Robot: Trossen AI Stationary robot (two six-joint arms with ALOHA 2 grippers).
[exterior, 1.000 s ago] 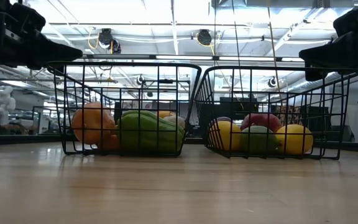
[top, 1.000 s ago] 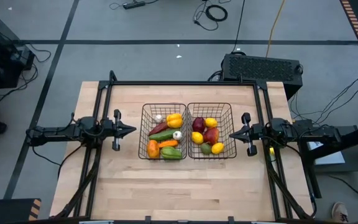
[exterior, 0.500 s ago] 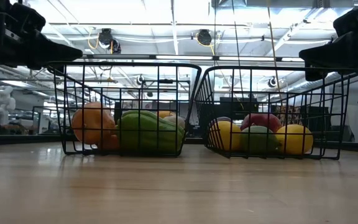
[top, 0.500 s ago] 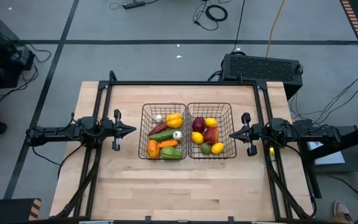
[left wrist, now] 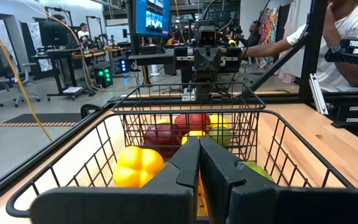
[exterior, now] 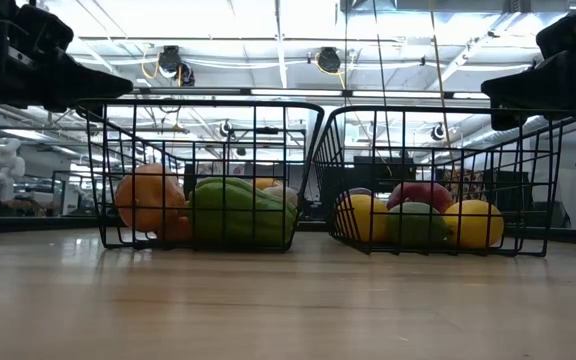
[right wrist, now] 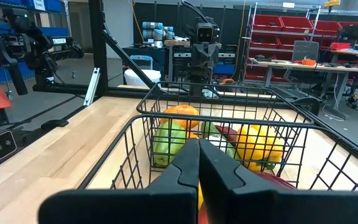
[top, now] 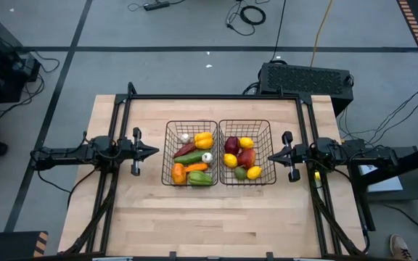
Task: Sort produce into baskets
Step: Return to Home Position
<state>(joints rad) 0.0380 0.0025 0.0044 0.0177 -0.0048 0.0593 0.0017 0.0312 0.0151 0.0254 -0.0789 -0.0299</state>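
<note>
when the present views are held against those from a second and from half a second earlier, nothing is found to have moved: both arms are parked exactly as they were, and every piece lies where it lay. from this stillness it is judged that the sorting is finished and the home pose has been reached, or very nearly. no produce is seen on the bare light wooden table top (top: 194,217).

the left black wire-grid basket (top: 191,122) is filled with vegetables: a yellow bell pepper (top: 204,139), a long red pepper (top: 187,150), a green cucumber (top: 189,159), an orange pepper (top: 178,172), a green pepper (top: 200,178) and two white garlic bulbs (top: 207,156). the right black wire-grid basket (top: 245,121) is filled with fruit: a dark red apple (top: 231,144), a second red apple (top: 247,157), three yellow lemons (top: 246,142) and a small green round fruit (top: 241,173). the baskets are set side by side at the table's middle, touching or all but touching.

the left gripper (top: 154,151) is held just beside the left basket's outer wall, pointed at it and clear of the wire. in its wrist view its fingers (left wrist: 185,168) are seen pressed together with only a thin seam between them, and nothing is held. the right gripper (top: 270,156) is held likewise just beside the right basket's outer wall, its fingers (right wrist: 185,168) closed on nothing.
</note>
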